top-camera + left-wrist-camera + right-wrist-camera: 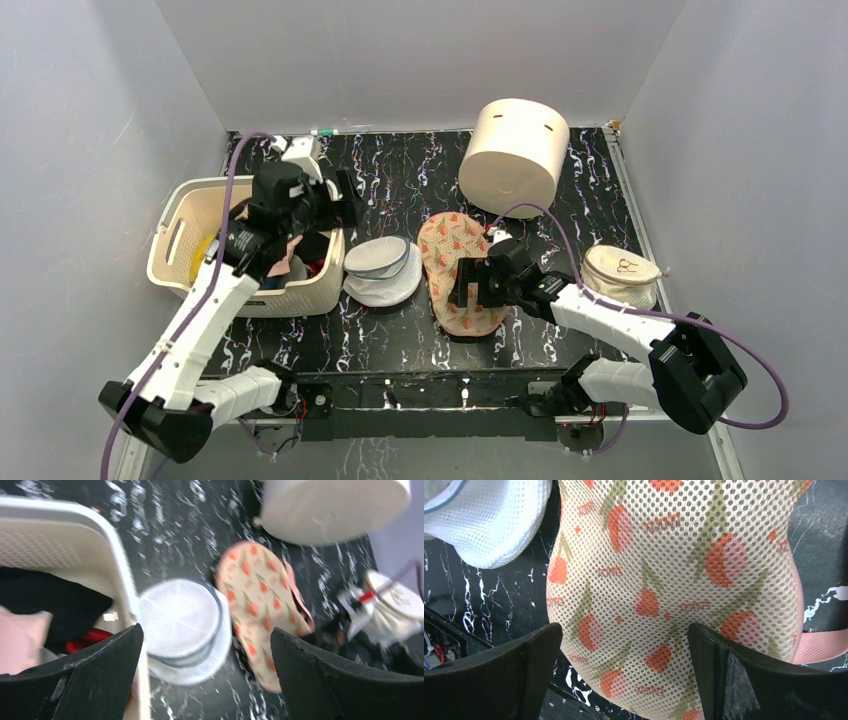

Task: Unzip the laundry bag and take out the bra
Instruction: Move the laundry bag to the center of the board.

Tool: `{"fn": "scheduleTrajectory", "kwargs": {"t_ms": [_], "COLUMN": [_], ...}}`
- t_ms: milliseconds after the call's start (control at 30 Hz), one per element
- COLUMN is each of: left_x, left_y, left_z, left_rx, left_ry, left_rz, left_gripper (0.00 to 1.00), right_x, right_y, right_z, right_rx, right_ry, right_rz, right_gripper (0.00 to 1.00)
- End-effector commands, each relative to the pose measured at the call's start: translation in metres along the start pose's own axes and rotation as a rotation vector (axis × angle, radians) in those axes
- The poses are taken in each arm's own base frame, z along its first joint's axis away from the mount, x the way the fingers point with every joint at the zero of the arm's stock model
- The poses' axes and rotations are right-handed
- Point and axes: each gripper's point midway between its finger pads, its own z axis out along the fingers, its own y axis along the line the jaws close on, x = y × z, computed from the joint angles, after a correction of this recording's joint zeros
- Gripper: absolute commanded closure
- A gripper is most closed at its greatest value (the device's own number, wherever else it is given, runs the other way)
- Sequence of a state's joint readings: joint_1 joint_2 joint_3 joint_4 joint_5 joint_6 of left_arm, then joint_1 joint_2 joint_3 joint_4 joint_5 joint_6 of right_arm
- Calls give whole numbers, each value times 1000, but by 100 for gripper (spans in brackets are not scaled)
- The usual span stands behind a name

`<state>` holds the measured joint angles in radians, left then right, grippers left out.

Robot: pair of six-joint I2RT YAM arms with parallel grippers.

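The flowered laundry bag (452, 268) lies flat on the black marbled table, its pink zipper rim (296, 596) showing along the right edge. My right gripper (466, 288) hovers open just over its near end, and the mesh shell (664, 580) fills the gap between the fingers (624, 627) without touching them. My left gripper (340, 202) hangs open above the basket's right edge, empty (206, 630). Black fabric (55, 605) lies in the basket; I cannot tell whether it is the bra.
A cream laundry basket (175, 230) with pink, black and red cloth stands at the left. A round grey-white mesh bag (382, 268) sits between basket and case. A cream drum (513, 155) lies at the back, a cream mesh pouch (622, 275) at the right.
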<state>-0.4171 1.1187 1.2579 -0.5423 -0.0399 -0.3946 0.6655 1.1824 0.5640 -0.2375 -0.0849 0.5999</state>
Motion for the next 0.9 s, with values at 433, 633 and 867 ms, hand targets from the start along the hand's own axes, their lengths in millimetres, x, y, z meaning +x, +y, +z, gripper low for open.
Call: {"fn": "scheduleTrajectory", "kwargs": {"t_ms": [433, 633, 867], "left_x": [156, 223, 235], "left_y": [-68, -56, -29], "left_z": [41, 54, 90], "left_rx": [-45, -86, -188], "left_ry": [306, 473, 559], "left_rz": [360, 336, 289], "left_gripper": [24, 18, 9], "right_x": [-101, -118, -119], "right_y": [14, 26, 27], "right_z": [-101, -144, -143], "right_rx": [46, -26, -15], "right_ry": [-473, -604, -582], "right_rz": [8, 52, 18], "right_gripper": [2, 2, 2]}}
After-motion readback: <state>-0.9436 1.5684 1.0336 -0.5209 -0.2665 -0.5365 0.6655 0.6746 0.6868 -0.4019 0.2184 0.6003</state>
